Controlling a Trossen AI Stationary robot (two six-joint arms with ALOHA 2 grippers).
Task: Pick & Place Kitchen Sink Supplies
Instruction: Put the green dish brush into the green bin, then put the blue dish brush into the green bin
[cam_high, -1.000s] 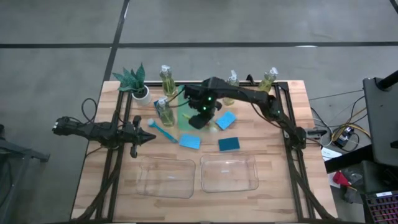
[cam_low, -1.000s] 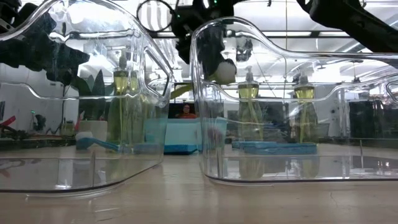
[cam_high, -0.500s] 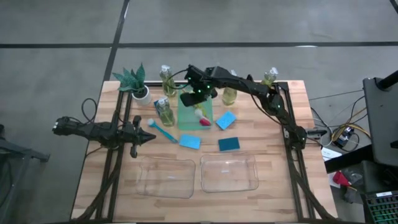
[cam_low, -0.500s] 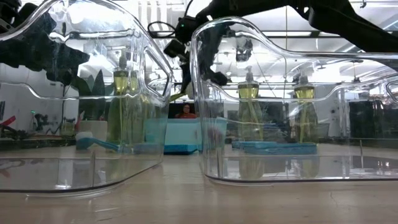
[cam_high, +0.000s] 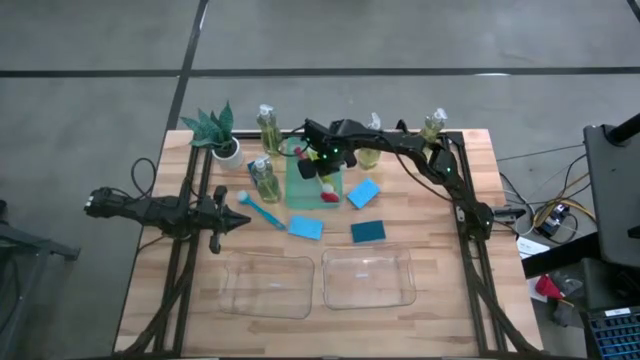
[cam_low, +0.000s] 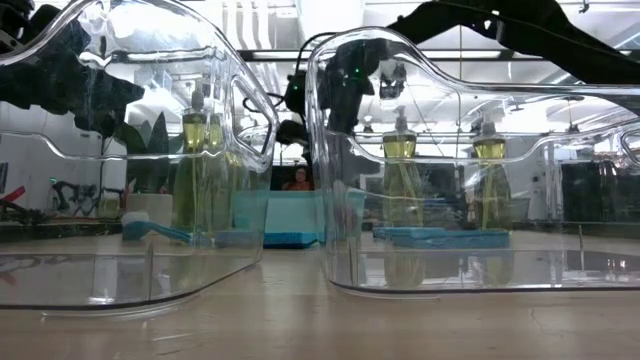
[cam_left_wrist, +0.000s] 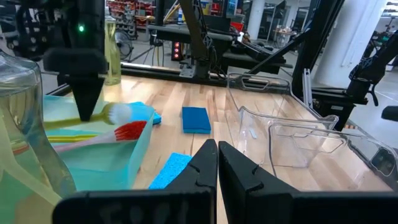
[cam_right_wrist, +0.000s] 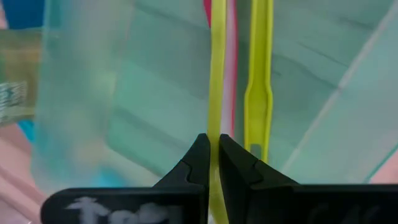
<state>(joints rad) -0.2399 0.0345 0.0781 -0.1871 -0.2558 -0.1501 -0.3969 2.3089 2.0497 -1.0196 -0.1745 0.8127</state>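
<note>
Yellow-handled brush (cam_right_wrist: 216, 93) sits pinched in the right gripper (cam_right_wrist: 213, 144), fingers closed on its slim handle above the green tray (cam_high: 302, 187) at the table's back. A second yellow handle (cam_right_wrist: 260, 74) and a red brush (cam_left_wrist: 127, 130) lie in the tray. Left gripper (cam_left_wrist: 217, 155) waits at the left edge, fingers pressed together, empty. Two clear bins (cam_high: 367, 276) stand near the front.

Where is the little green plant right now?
In the high view, the potted plant stands at the table's far left corner, beside a bottle of yellow-green liquid and away from both grippers.
</note>
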